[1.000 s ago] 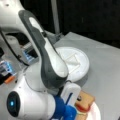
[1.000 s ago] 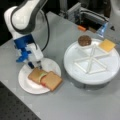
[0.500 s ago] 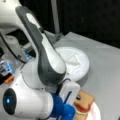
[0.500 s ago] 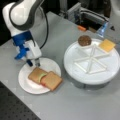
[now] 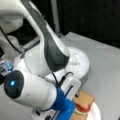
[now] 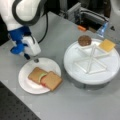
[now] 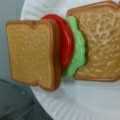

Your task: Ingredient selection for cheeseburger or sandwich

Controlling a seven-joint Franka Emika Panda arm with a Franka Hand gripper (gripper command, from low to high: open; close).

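Observation:
A sandwich (image 6: 45, 78) lies on a white paper plate (image 6: 30, 87) in both front views; it also shows beside the arm (image 5: 83, 100). In the wrist view its top bread slice (image 7: 32, 53) is slid off to the left, baring the red tomato disc (image 7: 65, 42) and green lettuce (image 7: 78, 50) on the lower bread slice (image 7: 100, 42). My gripper (image 6: 31, 58) hangs open over the plate's far rim, just behind the sandwich, holding nothing. A brown patty (image 6: 84, 40) and yellow cheese square (image 6: 107, 45) rest on the round divided tray (image 6: 105, 72).
The divided tray stands on a front view's right, close to the plate. Behind it are a grey box (image 6: 87, 15), a small orange piece (image 6: 82, 28) and a clear bottle (image 6: 102, 29). My arm's white body (image 5: 47, 57) fills much of a front view.
The sandwich and tray pieces lie as before. My gripper has risen higher above the plate's rim.

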